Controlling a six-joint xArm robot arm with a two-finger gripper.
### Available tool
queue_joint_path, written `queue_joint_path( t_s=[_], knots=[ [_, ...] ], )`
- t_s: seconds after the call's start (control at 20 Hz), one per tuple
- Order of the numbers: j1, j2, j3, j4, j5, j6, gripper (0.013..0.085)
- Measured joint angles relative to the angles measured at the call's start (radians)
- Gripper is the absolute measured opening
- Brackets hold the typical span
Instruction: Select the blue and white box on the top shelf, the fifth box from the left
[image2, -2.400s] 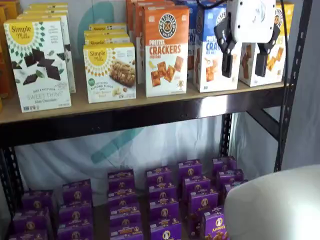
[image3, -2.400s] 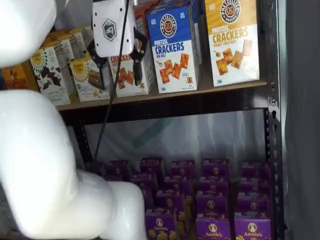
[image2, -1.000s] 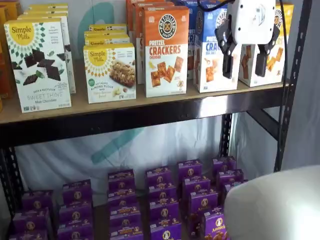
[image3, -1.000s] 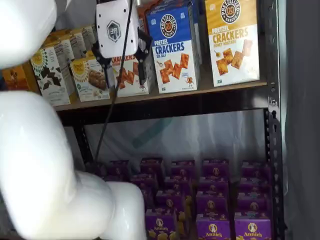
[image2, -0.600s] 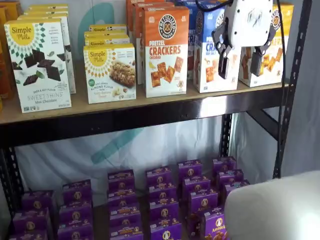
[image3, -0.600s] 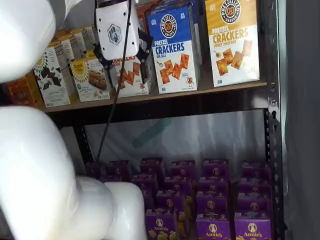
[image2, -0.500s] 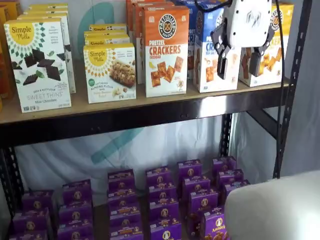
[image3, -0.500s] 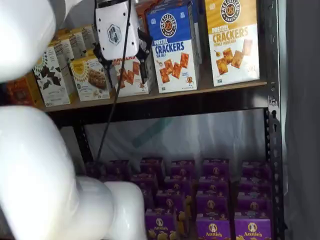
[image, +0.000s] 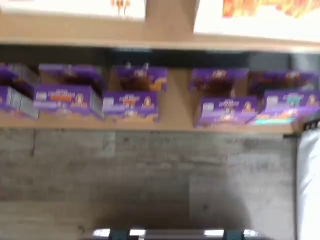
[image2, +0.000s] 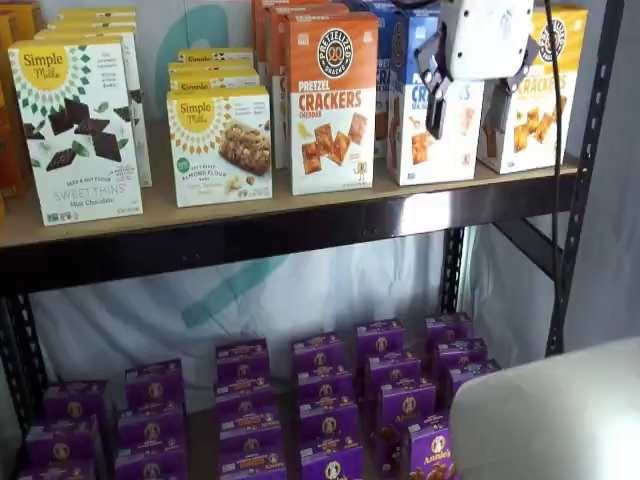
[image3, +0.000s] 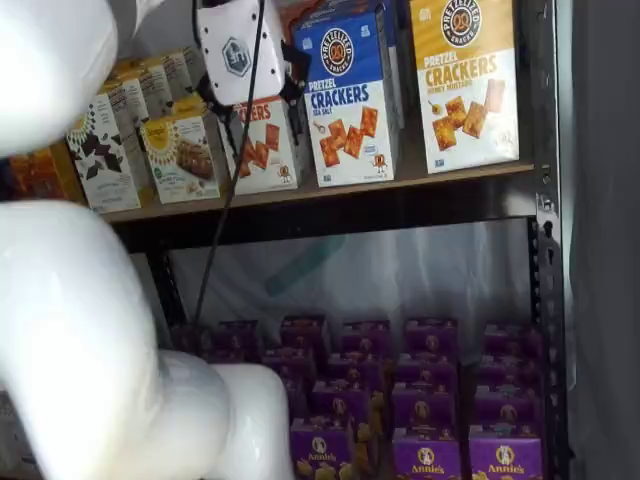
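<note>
The blue and white box stands on the top shelf (image2: 300, 228) between an orange carton and a yellow one. In one shelf view it shows in full (image3: 345, 95); in the other my gripper partly covers it (image2: 412, 135). My gripper (image2: 467, 112) hangs in front of the box's upper half. Its two black fingers are spread with a plain gap and hold nothing. It also shows in a shelf view (image3: 256, 105), left of the box's front. In the wrist view the box cannot be told and the fingertips just show at the bottom edge.
The orange cheddar carton (image2: 332, 100) is left of the target and the yellow carton (image2: 535, 105) is right of it. Simple Mills boxes (image2: 218, 145) stand further left. Several purple boxes (image2: 325, 400) fill the lower level (image: 175, 107). My white arm (image3: 80, 330) fills the near foreground.
My gripper has risen along the front of the blue and white box and shifted slightly left. Its fingers have stayed spread. The boxes have not moved.
</note>
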Motion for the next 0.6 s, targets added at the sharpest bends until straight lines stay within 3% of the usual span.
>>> queue_joint_path(
  t_s=[0.6],
  knots=[
    [-0.085,0.188,-0.187,-0.007,-0.116,-0.081,0.0850]
  ],
)
